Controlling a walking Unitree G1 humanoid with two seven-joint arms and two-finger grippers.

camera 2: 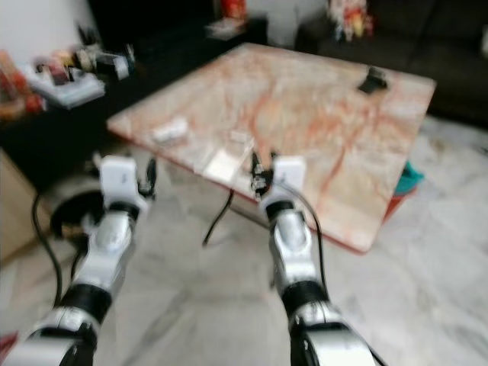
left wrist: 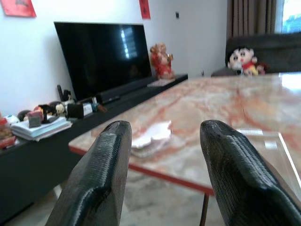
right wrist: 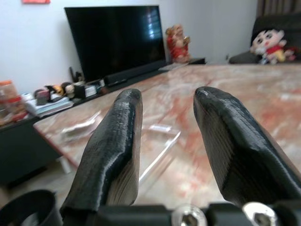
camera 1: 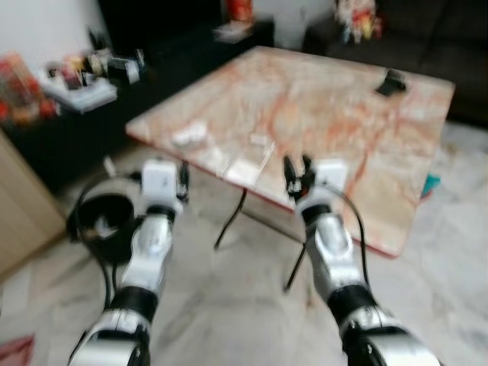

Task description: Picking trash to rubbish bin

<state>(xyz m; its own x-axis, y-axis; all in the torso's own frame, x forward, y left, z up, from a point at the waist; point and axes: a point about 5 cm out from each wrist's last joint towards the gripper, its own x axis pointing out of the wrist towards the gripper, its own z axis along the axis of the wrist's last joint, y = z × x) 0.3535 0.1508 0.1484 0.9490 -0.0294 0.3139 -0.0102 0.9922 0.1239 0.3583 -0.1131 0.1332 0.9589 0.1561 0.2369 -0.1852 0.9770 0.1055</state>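
A crumpled white piece of trash lies near the front left corner of the marble table; it also shows as white trash between the left fingers' line of sight. A smaller white scrap and a flat clear wrapper lie at the table's front edge. A black round bin stands on the floor to the left, below the table corner. My left gripper is open, held before the table corner. My right gripper is open at the front edge, close to the wrapper.
A dark TV bench with clutter runs along the left, with a television above it. A black object lies at the table's far side. A dark sofa with toys stands behind. Thin black table legs stand between my arms.
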